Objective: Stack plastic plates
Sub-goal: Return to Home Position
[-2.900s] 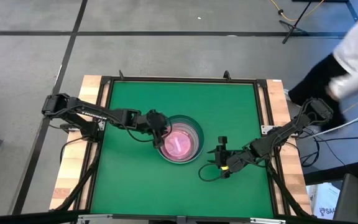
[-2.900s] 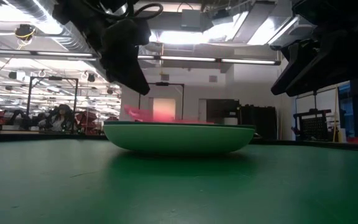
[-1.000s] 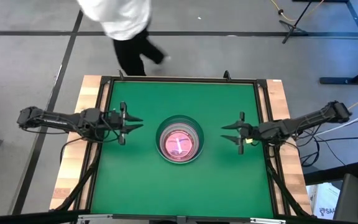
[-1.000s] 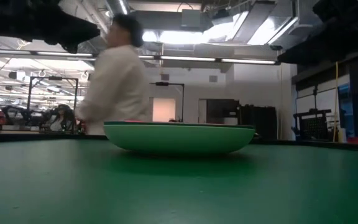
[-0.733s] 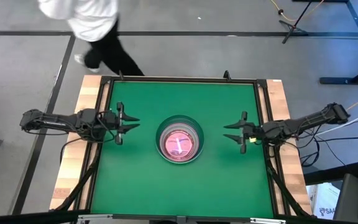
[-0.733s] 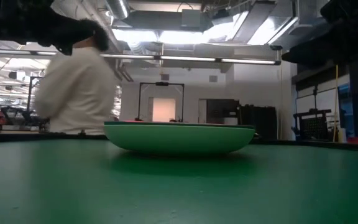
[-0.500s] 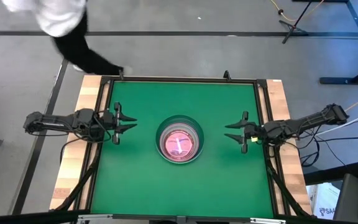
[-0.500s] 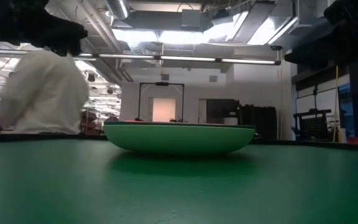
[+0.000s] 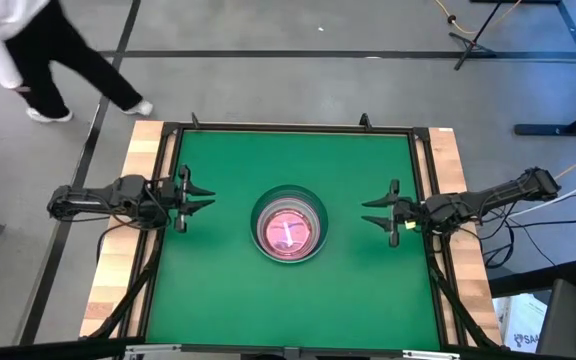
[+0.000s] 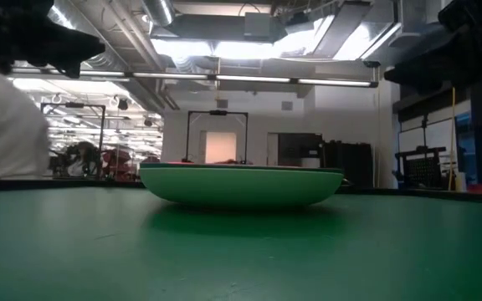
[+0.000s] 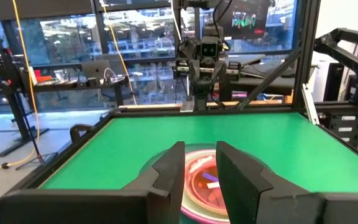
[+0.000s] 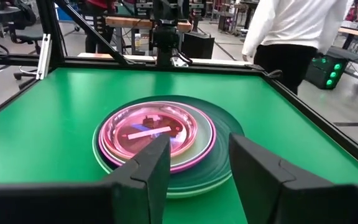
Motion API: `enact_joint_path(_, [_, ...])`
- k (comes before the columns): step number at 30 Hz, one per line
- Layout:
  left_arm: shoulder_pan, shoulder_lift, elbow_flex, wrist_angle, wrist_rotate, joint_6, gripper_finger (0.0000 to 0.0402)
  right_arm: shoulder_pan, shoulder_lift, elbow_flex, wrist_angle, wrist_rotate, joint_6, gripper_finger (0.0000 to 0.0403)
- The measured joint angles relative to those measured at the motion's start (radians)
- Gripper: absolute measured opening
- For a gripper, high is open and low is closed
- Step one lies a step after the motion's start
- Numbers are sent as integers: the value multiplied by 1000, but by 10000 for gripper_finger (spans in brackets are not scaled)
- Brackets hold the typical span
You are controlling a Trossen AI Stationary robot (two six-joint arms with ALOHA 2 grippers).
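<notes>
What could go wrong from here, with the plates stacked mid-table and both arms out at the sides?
1. A person is walking close to the left gripper; an arm swing might catch them.
2. The pink top plate seems to sit off-centre in the dark teal plate, so a knock could slide it. The right gripper, open like the left, points straight at it.

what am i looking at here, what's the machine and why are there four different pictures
It is a robot with two dark arms working at a green table. One picture looks straight down, one looks level across the tabletop, and two come from cameras on the arms' wrists. The plastic plates sit in one stack mid-table, with a pink see-through one on top. The left gripper and right gripper hang either side of it, fingers open, holding nothing. A person is on the floor beyond the table.
</notes>
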Motion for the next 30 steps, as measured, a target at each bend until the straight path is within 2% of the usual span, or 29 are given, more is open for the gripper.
enact_joint_path(3, [0,1,-20,4,1,-8,85,0,-1,-34,51,-53,-16,131])
enact_joint_path(7, [1,1,-40,11,-12,-11,85,-1,-31,-86,122,-113,-48,79])
enact_joint_path(13, [1,1,-46,7,12,-2,85,-66,-121,-87,64,-255,-46,7])
enact_joint_path(18, [1,1,-95,60,6,-11,85,-149,-193,-87,-12,-302,-16,20])
enact_joint_path(22, [3,1,-139,169,4,-24,85,-186,-230,-112,6,-309,-12,23])
enact_joint_path(26, [12,1,-149,162,2,-58,85,-222,-276,-161,-26,-317,-9,23])
enact_joint_path(30, [16,1,-149,161,36,-42,85,-255,-328,-161,-58,-405,7,23])
